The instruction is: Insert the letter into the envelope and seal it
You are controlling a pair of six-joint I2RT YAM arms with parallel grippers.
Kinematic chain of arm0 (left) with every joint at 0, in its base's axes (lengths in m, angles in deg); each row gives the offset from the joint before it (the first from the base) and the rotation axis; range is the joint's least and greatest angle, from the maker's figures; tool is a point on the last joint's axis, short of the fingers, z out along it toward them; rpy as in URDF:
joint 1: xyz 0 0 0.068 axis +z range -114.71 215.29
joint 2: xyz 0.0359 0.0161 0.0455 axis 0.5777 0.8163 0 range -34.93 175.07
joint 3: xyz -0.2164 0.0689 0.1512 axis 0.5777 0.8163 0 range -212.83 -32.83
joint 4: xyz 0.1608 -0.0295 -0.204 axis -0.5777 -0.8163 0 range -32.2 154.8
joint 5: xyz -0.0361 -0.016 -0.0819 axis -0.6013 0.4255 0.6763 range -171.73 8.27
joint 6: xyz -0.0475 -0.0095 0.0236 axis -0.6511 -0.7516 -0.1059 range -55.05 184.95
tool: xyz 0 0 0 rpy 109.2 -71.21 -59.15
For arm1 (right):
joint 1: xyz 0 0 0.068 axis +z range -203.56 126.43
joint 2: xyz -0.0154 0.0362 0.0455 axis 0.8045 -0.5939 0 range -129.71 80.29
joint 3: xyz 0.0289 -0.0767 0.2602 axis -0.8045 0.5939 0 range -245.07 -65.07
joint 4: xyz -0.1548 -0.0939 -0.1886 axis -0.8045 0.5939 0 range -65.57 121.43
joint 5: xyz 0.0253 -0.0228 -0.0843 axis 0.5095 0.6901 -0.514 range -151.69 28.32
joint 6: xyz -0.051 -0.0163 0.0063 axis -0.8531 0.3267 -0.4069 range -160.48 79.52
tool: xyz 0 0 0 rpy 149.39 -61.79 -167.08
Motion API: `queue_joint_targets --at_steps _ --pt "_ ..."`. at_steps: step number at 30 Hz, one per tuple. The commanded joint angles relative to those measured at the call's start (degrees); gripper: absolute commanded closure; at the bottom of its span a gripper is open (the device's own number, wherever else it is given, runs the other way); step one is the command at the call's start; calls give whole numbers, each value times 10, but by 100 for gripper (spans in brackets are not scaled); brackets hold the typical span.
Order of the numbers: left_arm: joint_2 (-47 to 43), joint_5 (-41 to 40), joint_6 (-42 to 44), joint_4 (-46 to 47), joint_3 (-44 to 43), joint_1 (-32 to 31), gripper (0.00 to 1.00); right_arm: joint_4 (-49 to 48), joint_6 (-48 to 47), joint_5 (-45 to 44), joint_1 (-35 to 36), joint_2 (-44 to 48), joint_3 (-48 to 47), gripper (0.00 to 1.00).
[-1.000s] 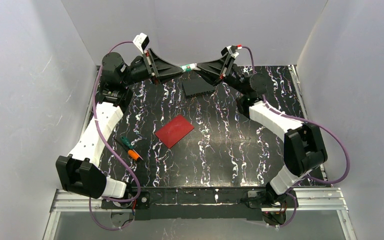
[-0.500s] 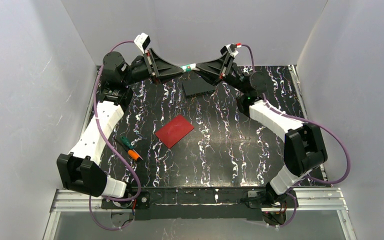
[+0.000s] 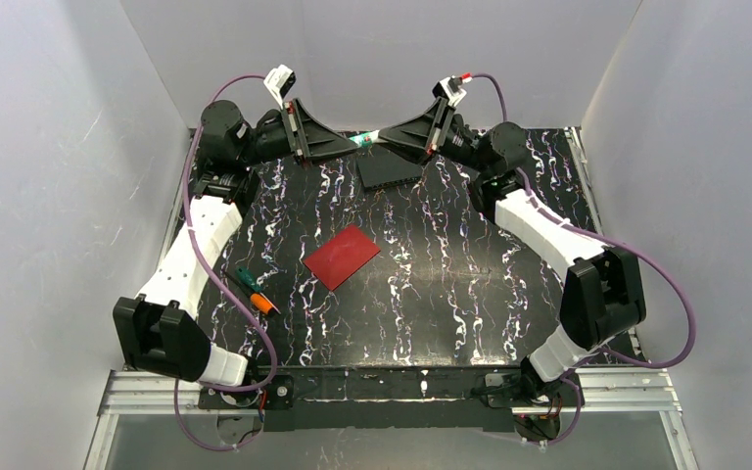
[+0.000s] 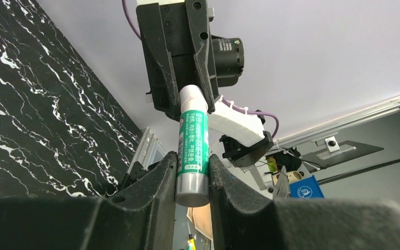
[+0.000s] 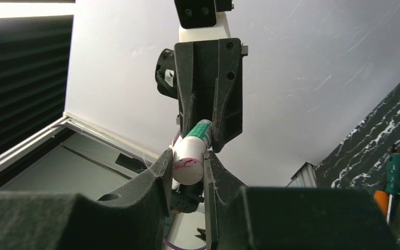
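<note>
Two screwdrivers lie near-left on the bench (image 3: 450, 284). The envelope (image 3: 342, 257) lies flat mid-bench, well apart from both arms. Farther back sits a ribbed block (image 3: 389, 169). Above its far edge, a glue stick (image 3: 366, 137) is held off the bench, with the left tool (image 3: 352, 144) clamping its grey end and the right tool (image 3: 383, 135) its white end.

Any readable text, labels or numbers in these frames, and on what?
The glue stick: white print on its green wrapper, too blurred to read.
The blue label beyond the table, left wrist view: white mark, too small to read.
No other text shows.
</note>
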Motion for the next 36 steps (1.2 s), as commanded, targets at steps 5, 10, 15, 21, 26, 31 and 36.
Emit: queue_joint_targets --at_steps 5,10,15,21,26,31,36 --pt "10 40 40 -3 -17 -14 100 182 -140 86 13 15 -66 94" --pt "5 21 89 -55 -22 -14 100 399 -295 102 14 9 -121 97" --pt "-1 -1 120 -60 -24 -22 100 455 -327 109 32 0 -125 99" --pt "-6 -41 173 -60 -50 -55 100 450 -331 95 68 1 -102 99" --pt "3 -65 203 -52 -77 -110 100 185 -160 65 88 0 -38 99" --pt "-4 -73 197 -33 -60 -138 100 49 -65 12 98 -6 -12 99" --pt "-7 -64 154 13 -22 -148 100 -91 19 -20 94 -24 -4 99"
